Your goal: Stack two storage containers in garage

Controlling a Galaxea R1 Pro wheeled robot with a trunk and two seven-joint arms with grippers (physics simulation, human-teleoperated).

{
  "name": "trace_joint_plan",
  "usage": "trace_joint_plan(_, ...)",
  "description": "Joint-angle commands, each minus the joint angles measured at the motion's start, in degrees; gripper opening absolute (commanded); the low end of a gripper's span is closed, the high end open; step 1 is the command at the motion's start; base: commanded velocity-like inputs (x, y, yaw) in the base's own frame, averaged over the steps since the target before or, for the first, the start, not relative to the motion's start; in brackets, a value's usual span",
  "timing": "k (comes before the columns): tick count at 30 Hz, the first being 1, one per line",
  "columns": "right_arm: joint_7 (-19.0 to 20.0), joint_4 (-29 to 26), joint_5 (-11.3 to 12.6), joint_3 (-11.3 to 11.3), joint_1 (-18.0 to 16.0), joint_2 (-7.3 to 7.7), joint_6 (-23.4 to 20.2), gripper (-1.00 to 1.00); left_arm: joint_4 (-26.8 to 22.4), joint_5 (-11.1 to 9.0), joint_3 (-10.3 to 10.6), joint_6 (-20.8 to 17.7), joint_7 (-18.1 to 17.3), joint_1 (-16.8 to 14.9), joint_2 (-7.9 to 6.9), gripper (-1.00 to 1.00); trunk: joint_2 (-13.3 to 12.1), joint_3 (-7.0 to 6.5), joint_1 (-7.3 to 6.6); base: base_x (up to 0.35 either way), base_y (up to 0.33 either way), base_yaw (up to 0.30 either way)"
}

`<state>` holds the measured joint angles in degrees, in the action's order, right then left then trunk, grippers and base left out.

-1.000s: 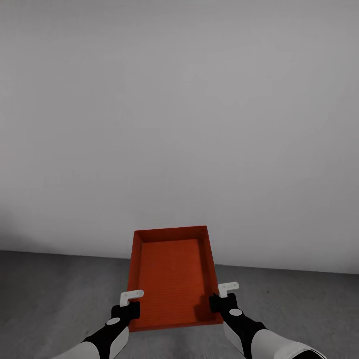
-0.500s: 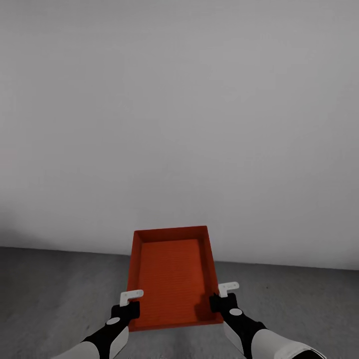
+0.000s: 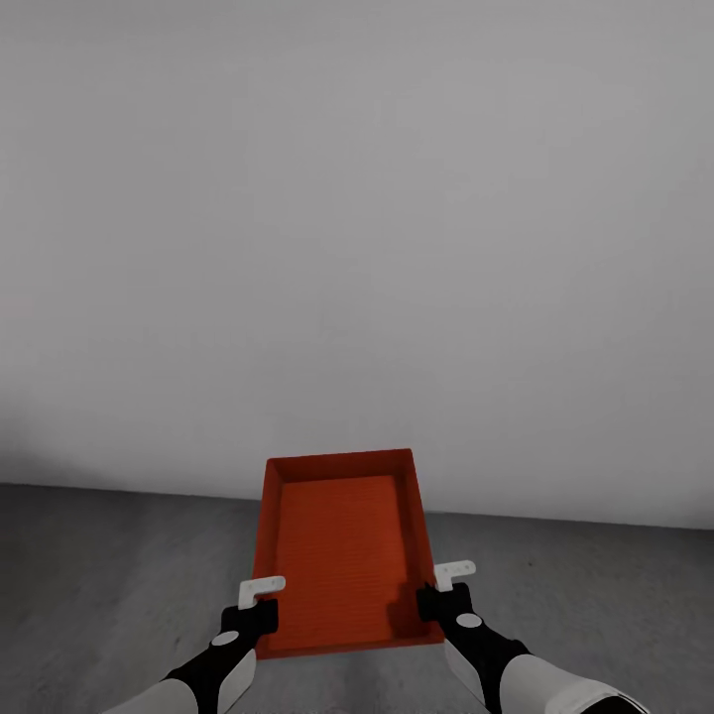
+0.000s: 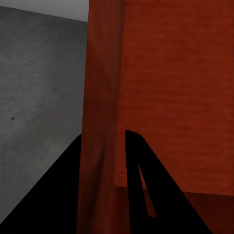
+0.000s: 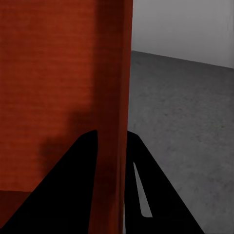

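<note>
Carrying one storage container (image 3: pixel 342 550) in the garage, both arms gripping it.

From the head view I'm holding the bin above the concrete floor (image 3: pixel 109 565), facing the white wall (image 3: pixel 357 218), left gripper (image 3: pixel 260 593) and right gripper (image 3: pixel 452 577) on its long side walls near its near corners. In the left wrist view I'm pinching the wall between both fingers (image 4: pixel 139 180). The right wrist view is showing the same pinch. If either pinch slips or the arms lower unevenly, the bin could tilt and drop.

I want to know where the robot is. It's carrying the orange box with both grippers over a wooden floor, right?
Not wooden. The head view shows the floor is dark grey concrete. The left gripper and right gripper do each clamp a side wall of the orange box.
</note>
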<state>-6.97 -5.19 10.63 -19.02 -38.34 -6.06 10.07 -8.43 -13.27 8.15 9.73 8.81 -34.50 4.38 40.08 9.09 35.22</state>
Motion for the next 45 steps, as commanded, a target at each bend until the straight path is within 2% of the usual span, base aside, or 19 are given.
trace_joint_plan(1,-0.32,-1.57,1.50,3.81,-0.06,-1.15,0.12,-1.00,0.08,-0.62,-2.09,0.12,0.33,-0.04,0.19,-1.00,0.08,0.19,0.01,0.000,0.000,0.000)
trace_joint_plan(45,-0.24,-1.57,1.50,3.82,-0.06,-1.15,0.08,-1.00,0.08,-0.62,-2.09,0.12,0.33,-0.04,0.19,-1.00,0.08,4.30,0.01,0.000,0.000,-0.017)
